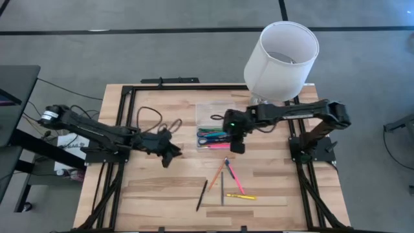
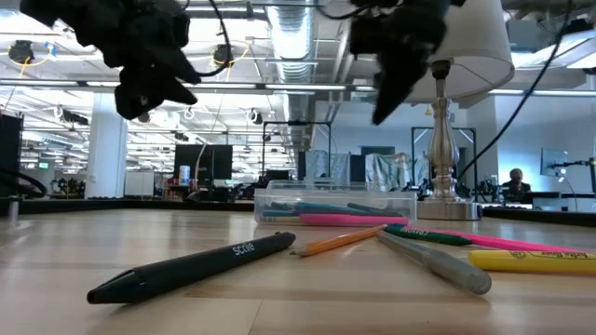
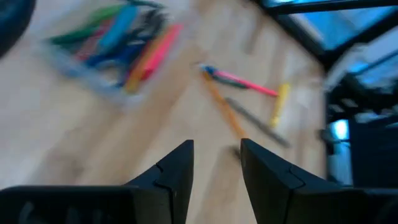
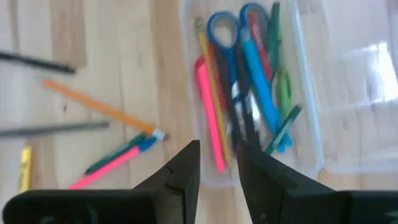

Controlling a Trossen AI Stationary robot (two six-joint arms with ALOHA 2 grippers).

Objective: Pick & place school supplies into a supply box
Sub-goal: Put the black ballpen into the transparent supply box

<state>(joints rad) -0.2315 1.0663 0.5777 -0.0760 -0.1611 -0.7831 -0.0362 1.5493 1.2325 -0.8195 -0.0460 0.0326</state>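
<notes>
Wood tabletop [image 1: 162, 188] fills my overhead feed, ringed by a black frame. On my left, the left hand [image 1: 169, 154] hangs above bare wood, fingers [image 3: 180, 171] apart and gripping nothing. Moving right, a black pen [image 1: 202, 195], a grey pen [image 1: 222, 189], an orange pencil [image 1: 217, 176], a pink marker [image 1: 234, 178] and a yellow marker [image 1: 240, 196] lie loose near the front. Behind them the box [image 1: 213, 110] holds scissors [image 4: 231, 25] and several pens. The right hand [image 1: 237, 146] hovers over the box's front edge, released and empty. A lamp [image 1: 281, 55] stands at the far right.
</notes>
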